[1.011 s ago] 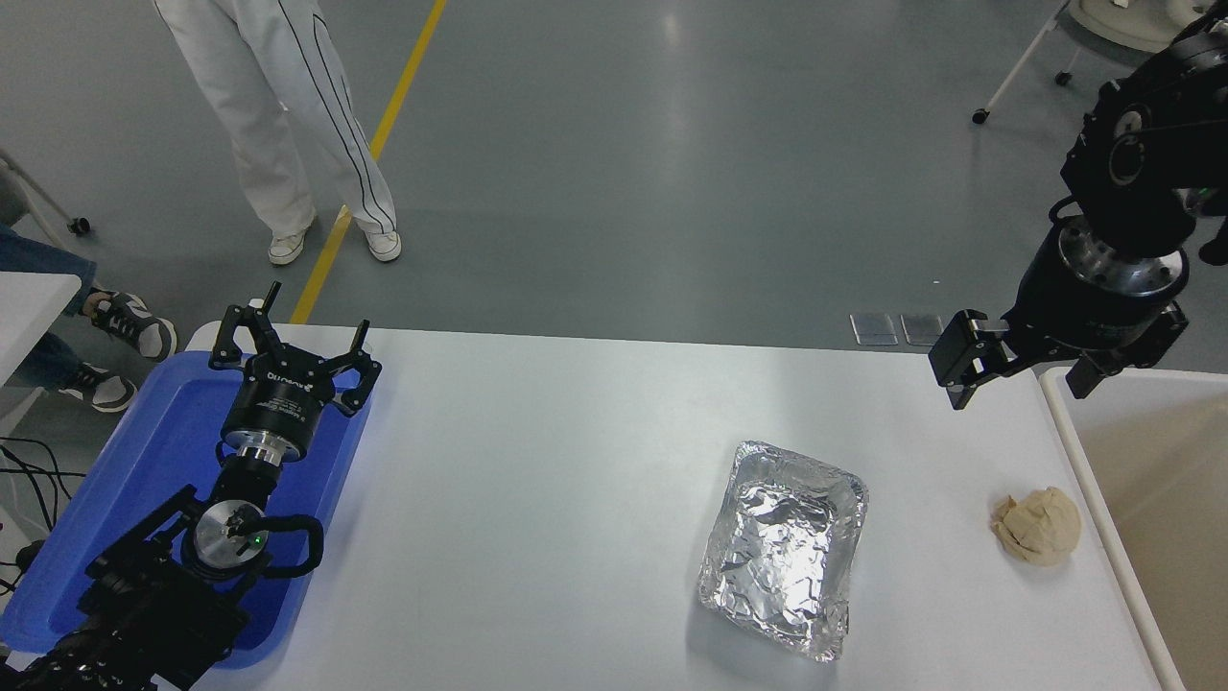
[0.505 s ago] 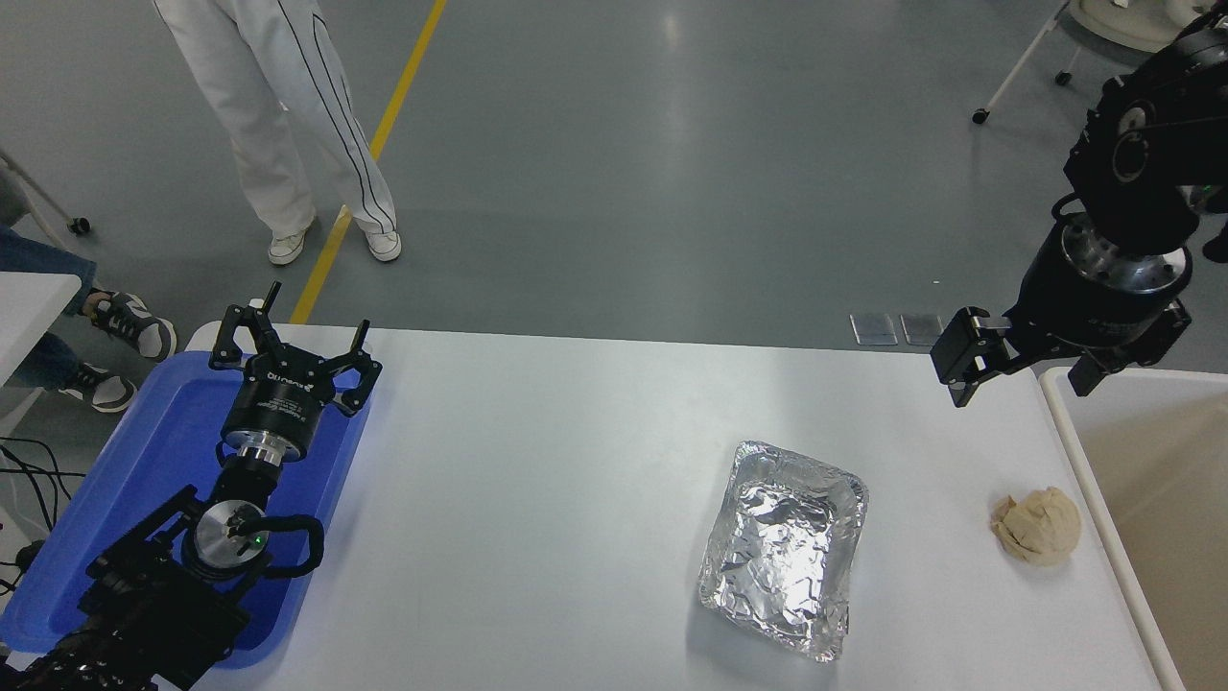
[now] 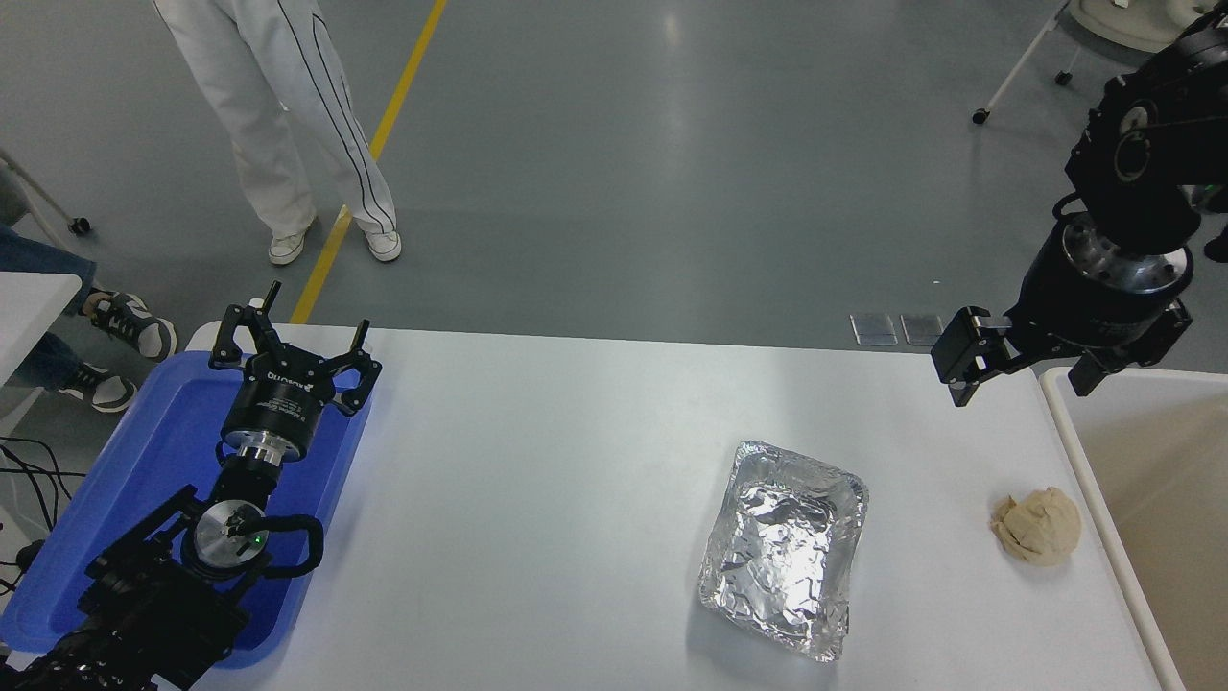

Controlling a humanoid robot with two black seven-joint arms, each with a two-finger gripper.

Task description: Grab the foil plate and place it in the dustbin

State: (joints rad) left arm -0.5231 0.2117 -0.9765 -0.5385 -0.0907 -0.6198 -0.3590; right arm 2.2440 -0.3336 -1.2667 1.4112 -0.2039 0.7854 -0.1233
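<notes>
The foil plate (image 3: 784,547) lay flat and open side up on the white table (image 3: 537,480), toward the near right of the surface, untouched by either arm. A crumpled tan paper ball (image 3: 1037,525) sat just to its right, apart from it, and beyond that ball the cream rim of the dustbin (image 3: 1084,480) ran along the table's right edge. At the far left, the left gripper (image 3: 288,345) was parked above a blue tray (image 3: 153,451), fingers spread, holding nothing.

About as far back, the right gripper (image 3: 1027,369) hung in the air over the far right corner of the table, next to the bin's far corner and well apart from the plate. Its jaws stood wide apart, with nothing between them and nothing in contact.

Judged step: approach, before any pickup. The next move would call for bringing the right gripper nearer and down to the plate's raised rim, clear of the paper ball, then closing gently, since thin foil is likely to crumple
</notes>
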